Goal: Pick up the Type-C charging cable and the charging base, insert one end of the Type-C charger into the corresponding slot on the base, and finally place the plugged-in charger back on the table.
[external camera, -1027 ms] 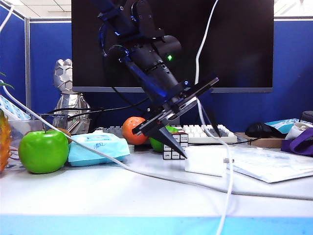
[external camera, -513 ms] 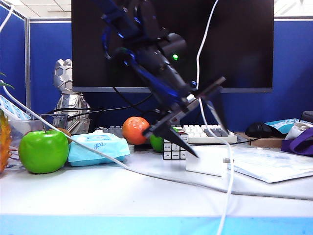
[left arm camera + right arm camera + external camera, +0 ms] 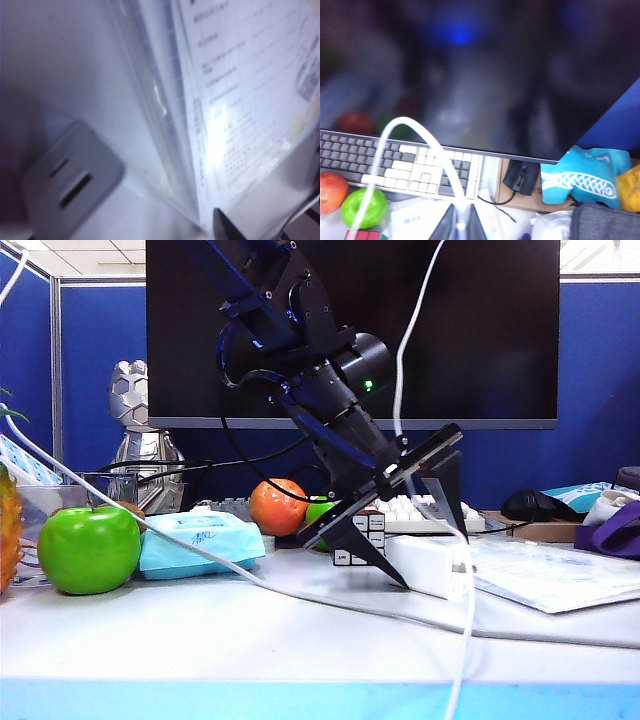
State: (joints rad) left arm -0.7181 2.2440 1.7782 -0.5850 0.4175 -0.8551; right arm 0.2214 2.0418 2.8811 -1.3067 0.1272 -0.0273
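We see the left end effector (image 3: 420,530) wide open astride the charging base (image 3: 425,565), which lies on the bench (image 3: 300,640). The right end effector (image 3: 458,226) pinches the charging cable (image 3: 420,135) above the base.

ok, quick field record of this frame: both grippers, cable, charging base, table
left gripper: open, angled down, fingers on either side of the charging base, not closed on it
right gripper: shut on the Type-C charging cable, out of the exterior view
Type-C charging cable: hangs from above past the monitor, drops down in front of the base
charging base: on the table, dark slots visible in left wrist view
table: also holds a green apple, blue wipes pack, puzzle cube, laminated sheet
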